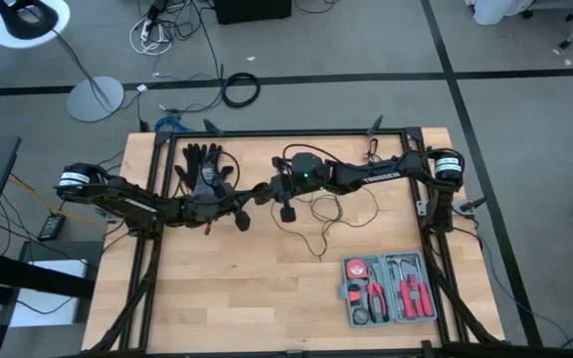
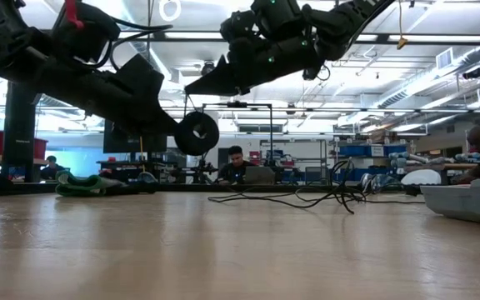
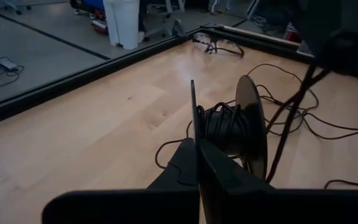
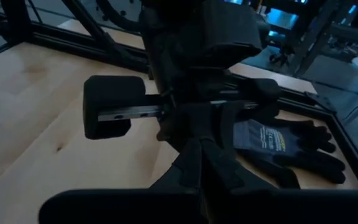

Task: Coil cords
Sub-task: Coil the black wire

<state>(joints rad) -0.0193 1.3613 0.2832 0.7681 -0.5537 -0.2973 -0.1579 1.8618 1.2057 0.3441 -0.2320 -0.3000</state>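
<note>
The cords are one thin black wire. Part of it is wound on a small round black spool (image 3: 229,127), which shows as a disc (image 2: 197,133) in the low view. The remainder lies in loose loops (image 1: 331,211) on the table. My left gripper (image 3: 196,146) is shut on the spool above the table's middle. My right gripper (image 1: 270,189) comes in from the right and is shut just above and beside the spool. A strand of wire (image 3: 303,87) runs from the spool up to it. My left gripper pinches the spool's near thin flange (image 3: 193,115) edge-on between its two fingers. It comes nearly level from the table's left. The spool stands on edge, lifted clear of the table. My right gripper is shut on the wire strand (image 2: 184,104) just above the spool, coming from the table's right and slanting slightly down. The strand runs straight between the fingers and the spool. The dark fingers hide the exact place of contact.
A black glove (image 1: 205,164) lies at the far left of the table, behind my left arm. An open grey tool case (image 1: 391,288) with red-handled tools sits near the front right. A dark metal frame (image 1: 296,134) borders the table. People sit at desks (image 2: 238,162) beyond the table.
</note>
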